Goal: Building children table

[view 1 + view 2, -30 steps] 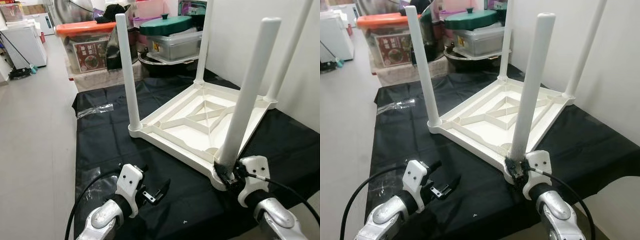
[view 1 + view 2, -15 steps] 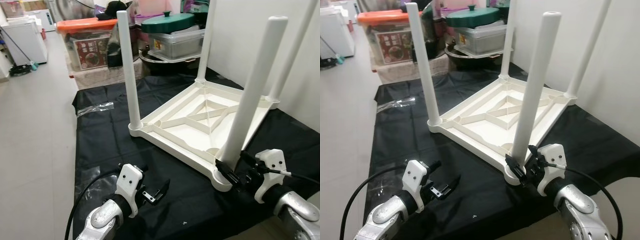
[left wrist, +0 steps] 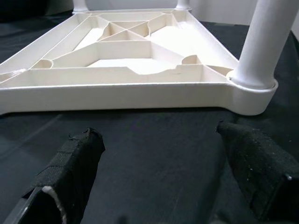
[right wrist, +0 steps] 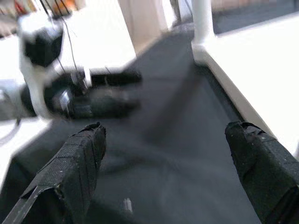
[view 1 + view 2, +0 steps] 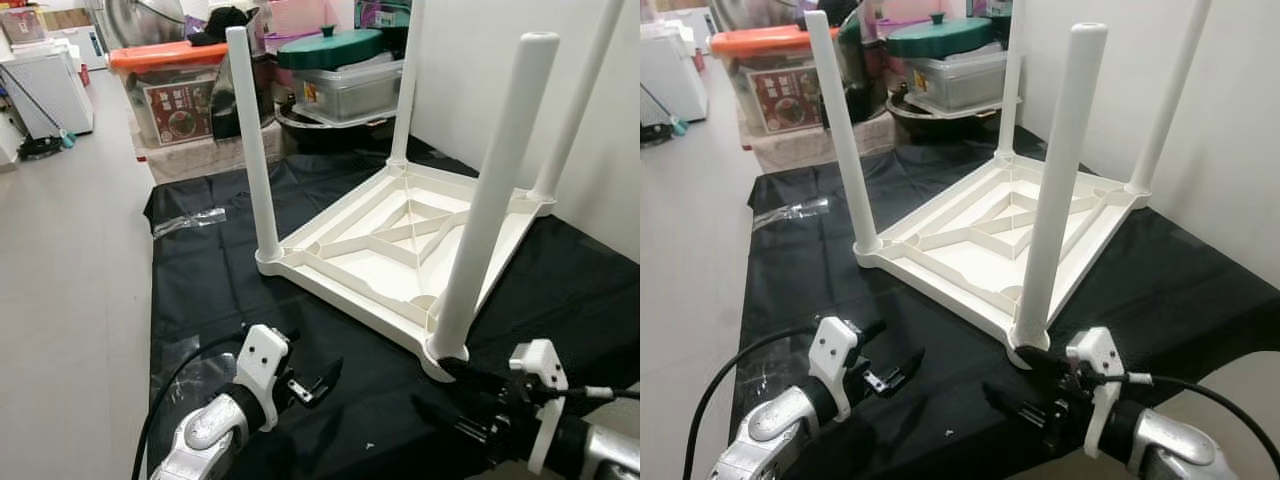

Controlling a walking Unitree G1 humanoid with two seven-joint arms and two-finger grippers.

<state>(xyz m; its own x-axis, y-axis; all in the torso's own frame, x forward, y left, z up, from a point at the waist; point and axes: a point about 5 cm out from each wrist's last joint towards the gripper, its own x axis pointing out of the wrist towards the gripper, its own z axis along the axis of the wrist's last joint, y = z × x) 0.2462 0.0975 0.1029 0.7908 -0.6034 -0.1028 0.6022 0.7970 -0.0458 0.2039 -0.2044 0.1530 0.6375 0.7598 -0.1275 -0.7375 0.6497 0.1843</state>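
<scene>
Table [image 5: 395, 250]: white plastic children's table, upside down on the black sheet [image 5: 200, 280], underside ribs facing up.
Legs: four white round legs stand upright in the corner sockets; near right leg [image 5: 490, 195], near left leg [image 5: 250, 150], two far legs beside the wall.
Black sheet: covers the raised work table under the children's table; a clear plastic wrapper [image 5: 190, 218] lies on its far left part.
Left gripper [image 5: 318, 378]: low over the sheet, near and left of the table, apart from it; fingers spread open, nothing between them. In the left wrist view the near edge of the table and one leg socket [image 3: 252, 86] lie just beyond the fingertips [image 3: 77, 156].
Right gripper [image 5: 1025, 385]: low over the sheet, just near the base of the near right leg, pointing left toward the left gripper; fingers spread wide, holding nothing. Right wrist view is blurred; its pads [image 4: 84, 154] are apart, with the table edge to one side.
Background: orange-lidded storage box [image 5: 175, 85] and green-lidded container [image 5: 335, 50] at the far side; white wall on the right.
</scene>
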